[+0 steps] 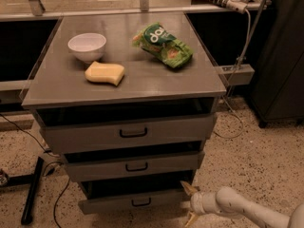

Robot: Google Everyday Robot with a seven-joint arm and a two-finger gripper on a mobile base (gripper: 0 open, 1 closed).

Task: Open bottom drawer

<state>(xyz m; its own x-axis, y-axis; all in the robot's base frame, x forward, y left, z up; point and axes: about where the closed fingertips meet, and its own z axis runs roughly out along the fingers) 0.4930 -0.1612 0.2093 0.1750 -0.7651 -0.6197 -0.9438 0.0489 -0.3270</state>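
While the white two-finger gripper (189,203) hangs low by the right end of the narrow grey bottom drawer (107,205), fingers spread and holding nothing, the small black bar handle (141,202) sits untouched. Drawer maybe looks a crack open, hard to tell. Basically the whole pull is left. Further back: yellow sponge (104,73), white bowl (87,45), green snack bag (164,46) on top.

Gripper (190,203) right of bottom drawer (114,204)

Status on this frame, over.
Gripper open, low right, beside the bottom drawer right end. Handle not gripped. Nothing in front of the drawer.
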